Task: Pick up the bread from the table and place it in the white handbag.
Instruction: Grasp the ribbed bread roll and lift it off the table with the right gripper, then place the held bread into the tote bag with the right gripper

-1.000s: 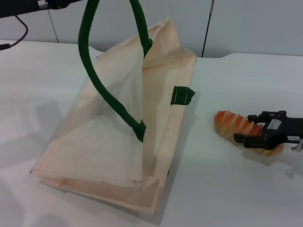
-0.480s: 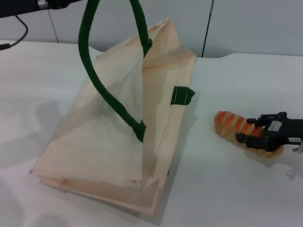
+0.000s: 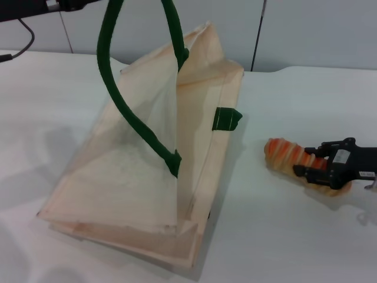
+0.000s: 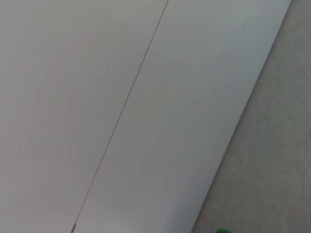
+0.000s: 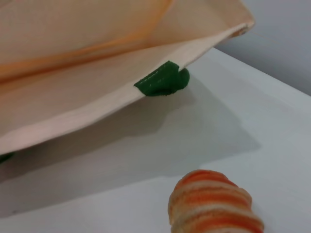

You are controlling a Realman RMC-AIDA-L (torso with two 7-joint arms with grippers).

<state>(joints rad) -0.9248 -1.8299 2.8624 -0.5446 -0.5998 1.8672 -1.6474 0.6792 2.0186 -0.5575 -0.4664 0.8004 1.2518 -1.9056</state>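
Note:
The bread (image 3: 285,154), tan with orange ridges, lies on the white table (image 3: 283,236) to the right of the white handbag (image 3: 141,177). My right gripper (image 3: 311,159) reaches in from the right edge, its black fingers (image 3: 306,171) closing on both sides of the loaf. The right wrist view shows the bread's end (image 5: 214,206) close by and the bag's edge (image 5: 97,104) beyond. The bag's top side is pulled up by a green rope handle (image 3: 126,112) that runs to the top edge beside my left gripper (image 3: 73,5).
A second green handle tab (image 3: 227,118) sticks out of the bag's right edge. A black cable (image 3: 23,44) lies at the far left. A grey wall (image 3: 318,35) stands behind the table. Bare table lies in front of the bread and the bag.
The bread and the right gripper's fingers have shifted very slightly. The bag and the left arm have not moved.

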